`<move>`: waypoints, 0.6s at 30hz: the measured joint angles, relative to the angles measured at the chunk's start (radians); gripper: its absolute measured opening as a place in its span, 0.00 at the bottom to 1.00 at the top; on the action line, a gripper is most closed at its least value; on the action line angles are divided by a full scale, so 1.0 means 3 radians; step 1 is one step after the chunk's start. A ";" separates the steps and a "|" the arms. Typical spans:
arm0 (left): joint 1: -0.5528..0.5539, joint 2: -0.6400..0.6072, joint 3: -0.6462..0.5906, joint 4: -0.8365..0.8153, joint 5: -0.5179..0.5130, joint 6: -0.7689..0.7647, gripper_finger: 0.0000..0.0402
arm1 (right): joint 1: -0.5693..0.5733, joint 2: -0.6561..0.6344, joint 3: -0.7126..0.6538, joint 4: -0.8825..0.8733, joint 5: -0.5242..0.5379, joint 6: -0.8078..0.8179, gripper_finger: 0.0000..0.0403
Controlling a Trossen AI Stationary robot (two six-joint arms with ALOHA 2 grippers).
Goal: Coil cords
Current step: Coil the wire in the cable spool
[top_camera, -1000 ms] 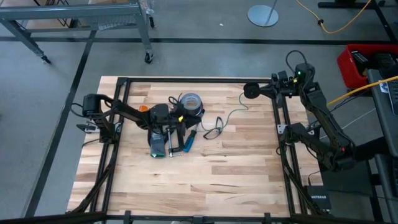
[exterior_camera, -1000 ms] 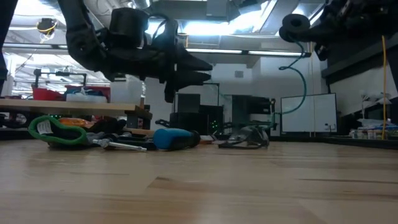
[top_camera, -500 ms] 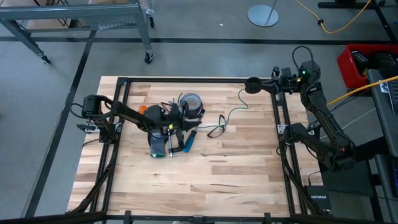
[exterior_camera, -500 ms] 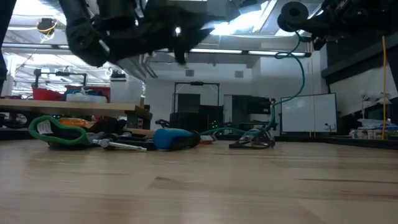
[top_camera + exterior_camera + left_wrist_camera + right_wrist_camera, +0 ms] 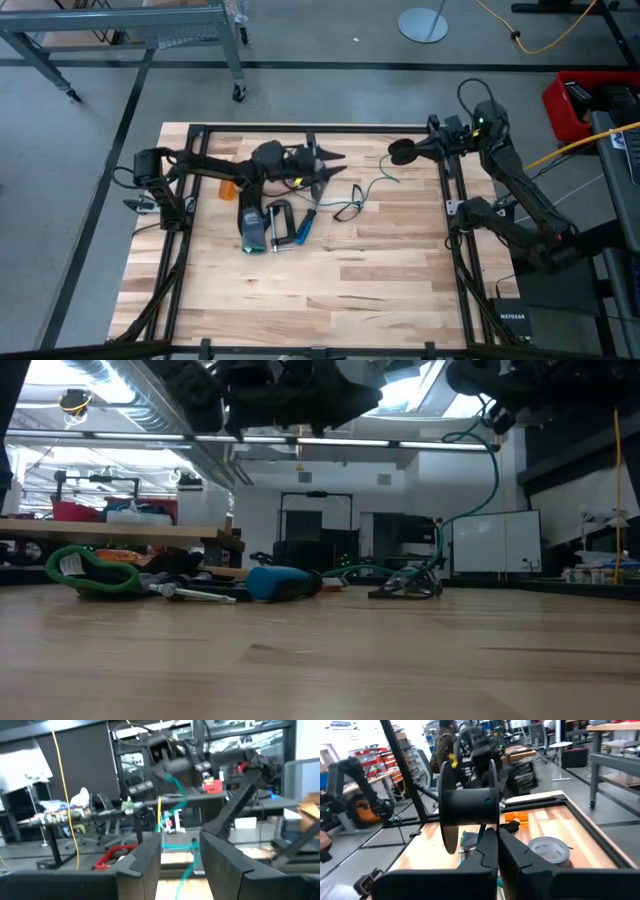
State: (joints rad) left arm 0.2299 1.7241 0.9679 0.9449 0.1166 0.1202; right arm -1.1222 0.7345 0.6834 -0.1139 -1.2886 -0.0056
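Right gripper [image 5: 412,151] clenched on black spool [image 5: 468,805], above teal cord [image 5: 372,186] heap. Left gripper [image 5: 335,163] released, beside heap, near tape roll [image 5: 548,848].

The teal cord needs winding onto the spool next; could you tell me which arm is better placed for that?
Probably the right. The right gripper is shut on the black spool, from which the teal cord runs down to the table. The left gripper is raised, open and empty.
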 joint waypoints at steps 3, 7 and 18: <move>0.0035 0.0000 0.0087 -0.0033 0.0148 -0.0112 0.31 | 0.0212 0.0002 0.0000 0.0001 0.0251 -0.0011 0.00; 0.0044 0.0000 0.0122 -0.0127 0.0300 -0.0173 0.31 | 0.0469 0.0030 0.0000 0.0001 0.0552 -0.0082 0.00; 0.0019 0.0000 0.0122 -0.0334 0.0302 -0.0137 0.31 | 0.1130 0.0222 0.0000 0.0123 0.1526 -0.0180 0.00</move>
State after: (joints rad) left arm 0.2355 1.7241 1.0046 0.8448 0.2072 0.0792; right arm -0.7833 0.8011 0.6834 -0.0768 -0.8308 -0.0595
